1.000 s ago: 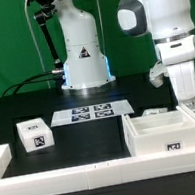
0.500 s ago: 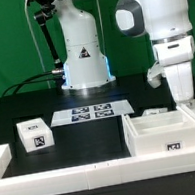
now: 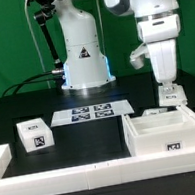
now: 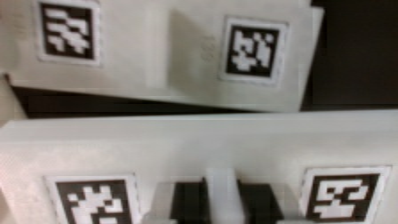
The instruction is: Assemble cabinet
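The cabinet shell (image 3: 169,143) lies open side up at the exterior view's right, near the front rail. A small white tagged block (image 3: 33,134) sits at the left. My gripper (image 3: 170,99) hangs just behind the shell's far wall. In the wrist view my gripper (image 4: 219,205) has its dark jaws close on either side of a thin white raised handle on a tagged white panel (image 4: 178,150). Another white tagged surface (image 4: 160,50) lies beyond it. A small white part (image 3: 152,111) rests behind the shell.
The marker board (image 3: 93,112) lies flat mid-table. A long low white rail (image 3: 87,174) edges the table's front and left. The robot's base (image 3: 82,57) stands at the back.
The arm has swung toward the exterior view's left and risen a little, taking the gripper from the shell's right far corner to behind its far wall.
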Robot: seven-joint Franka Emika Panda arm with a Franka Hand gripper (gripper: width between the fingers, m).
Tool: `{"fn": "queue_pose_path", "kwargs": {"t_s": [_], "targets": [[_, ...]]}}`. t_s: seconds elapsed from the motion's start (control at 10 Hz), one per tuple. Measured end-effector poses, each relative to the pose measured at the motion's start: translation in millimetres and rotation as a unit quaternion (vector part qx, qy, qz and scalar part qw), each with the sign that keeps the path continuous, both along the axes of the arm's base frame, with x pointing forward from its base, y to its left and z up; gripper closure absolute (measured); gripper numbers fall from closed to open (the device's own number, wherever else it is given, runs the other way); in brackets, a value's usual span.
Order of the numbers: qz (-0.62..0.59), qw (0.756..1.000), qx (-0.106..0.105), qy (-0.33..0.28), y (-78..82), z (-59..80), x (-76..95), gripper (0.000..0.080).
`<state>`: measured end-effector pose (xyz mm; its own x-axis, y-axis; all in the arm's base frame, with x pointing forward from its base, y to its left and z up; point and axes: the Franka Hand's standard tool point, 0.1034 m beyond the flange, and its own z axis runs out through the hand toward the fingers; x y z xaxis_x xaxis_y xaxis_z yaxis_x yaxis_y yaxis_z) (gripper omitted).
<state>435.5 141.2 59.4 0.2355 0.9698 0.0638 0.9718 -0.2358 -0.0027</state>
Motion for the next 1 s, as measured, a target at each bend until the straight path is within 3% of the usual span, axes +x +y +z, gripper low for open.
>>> {"fn": "queue_pose_path", "kwargs": {"t_s": [0.1, 1.0], "targets": [[0.006, 1.0, -0.001, -0.002, -11.4, 1.5, 3.8, 0.0731], [0.039, 0.999, 0.002, -0.002, -16.8, -4.8, 10.3, 0.0729]]}}
